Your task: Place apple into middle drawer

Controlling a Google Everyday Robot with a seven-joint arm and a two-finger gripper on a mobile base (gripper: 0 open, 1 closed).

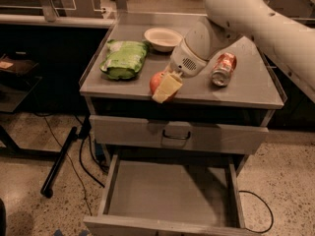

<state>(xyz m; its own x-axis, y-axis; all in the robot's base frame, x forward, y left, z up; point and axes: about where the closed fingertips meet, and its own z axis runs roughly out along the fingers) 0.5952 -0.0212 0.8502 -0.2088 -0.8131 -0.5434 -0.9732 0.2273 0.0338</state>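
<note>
The red-orange apple (157,81) is at the front edge of the grey cabinet top (246,90), between the cream fingers (167,87) of my gripper (164,86). The gripper is shut on the apple, and the finger in front hides the apple's right side. The white arm reaches in from the upper right. The middle drawer (167,193) is pulled out below, a wide shallow grey tray with a bare floor. It lies below and a little in front of the apple.
A green bag (123,59), a white bowl (162,37) and a red-and-silver soda can (224,69) sit on the cabinet top. A shut drawer front with a dark loop handle (176,134) is above the open drawer. A black stand leg (61,159) and cables lie on the floor at left.
</note>
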